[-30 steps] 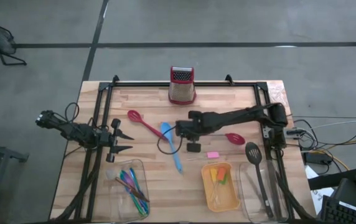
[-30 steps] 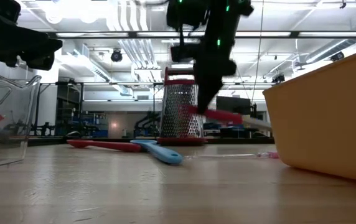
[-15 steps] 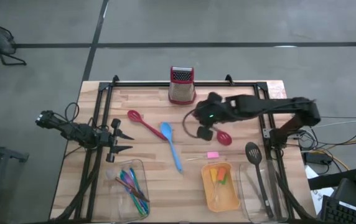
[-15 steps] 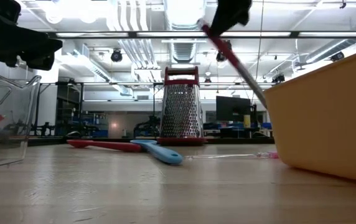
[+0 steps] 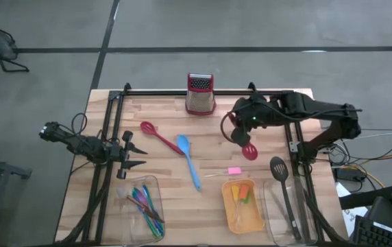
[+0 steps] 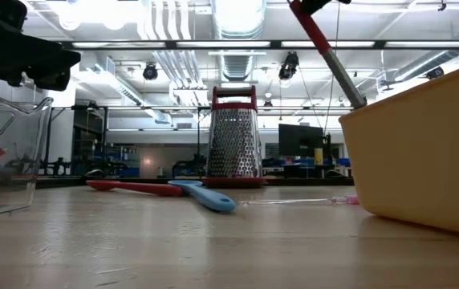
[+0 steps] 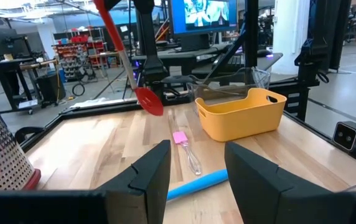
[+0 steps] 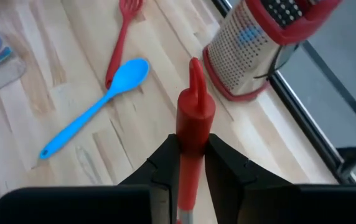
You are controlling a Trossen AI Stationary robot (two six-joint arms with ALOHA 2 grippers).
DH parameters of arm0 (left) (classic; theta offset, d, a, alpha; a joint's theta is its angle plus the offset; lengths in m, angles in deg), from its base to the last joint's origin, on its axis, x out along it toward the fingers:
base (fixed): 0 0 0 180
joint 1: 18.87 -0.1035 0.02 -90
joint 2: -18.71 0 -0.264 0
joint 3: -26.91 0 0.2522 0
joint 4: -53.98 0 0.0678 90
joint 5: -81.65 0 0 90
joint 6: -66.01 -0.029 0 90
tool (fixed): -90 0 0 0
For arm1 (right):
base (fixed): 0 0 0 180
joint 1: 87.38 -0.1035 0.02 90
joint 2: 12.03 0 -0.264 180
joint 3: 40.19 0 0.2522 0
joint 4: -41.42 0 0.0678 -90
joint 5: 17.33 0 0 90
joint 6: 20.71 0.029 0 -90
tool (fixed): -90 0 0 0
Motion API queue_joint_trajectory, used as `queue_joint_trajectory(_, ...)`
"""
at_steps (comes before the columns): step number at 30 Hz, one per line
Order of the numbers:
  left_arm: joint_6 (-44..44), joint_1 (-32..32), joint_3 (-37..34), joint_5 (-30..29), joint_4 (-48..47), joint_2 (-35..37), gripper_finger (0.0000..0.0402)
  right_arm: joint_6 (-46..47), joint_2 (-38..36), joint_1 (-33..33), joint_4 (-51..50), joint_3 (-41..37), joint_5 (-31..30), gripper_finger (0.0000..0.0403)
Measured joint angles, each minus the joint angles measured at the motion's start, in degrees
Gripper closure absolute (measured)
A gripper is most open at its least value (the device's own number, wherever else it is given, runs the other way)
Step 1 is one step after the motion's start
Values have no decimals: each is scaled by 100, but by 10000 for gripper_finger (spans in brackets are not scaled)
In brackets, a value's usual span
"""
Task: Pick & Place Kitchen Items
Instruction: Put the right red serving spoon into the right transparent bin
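Grater (image 5: 200,94) at table's (image 5: 165,185) far edge; two spoons (image 5: 188,161) before it, three trays (image 5: 243,206) along near edge.

Overhead camera looks straight down, taking in the whole worktop (image 5: 175,178) with floor all round and the grater (image 5: 199,94) at the far edge. The low camera sits right at the worktop surface, looking level toward that same grater (image 6: 233,136), the room's ceiling lights beyond; an orange tray (image 6: 422,152) looms very close at its side. Left wrist camera peers forward past its own fingers (image 7: 150,177), low over the worktop, the grater (image 7: 0,146) close beside it and the same orange tray (image 7: 243,113) farther off. Right wrist camera hangs above, looking down on the grater (image 8: 265,43) and the blue spoon (image 8: 97,102), which the overhead (image 5: 188,159) and low (image 6: 205,195) views share.
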Motion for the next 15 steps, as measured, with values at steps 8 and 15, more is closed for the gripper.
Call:
queue_joint_trajectory(8,1,1,0,0,0,-2,243,-34,208,0,-304,374,44,355)
queue_joint_trajectory(15,0,1,0,1,0,-2,243,-74,242,0,-372,82,85,396)
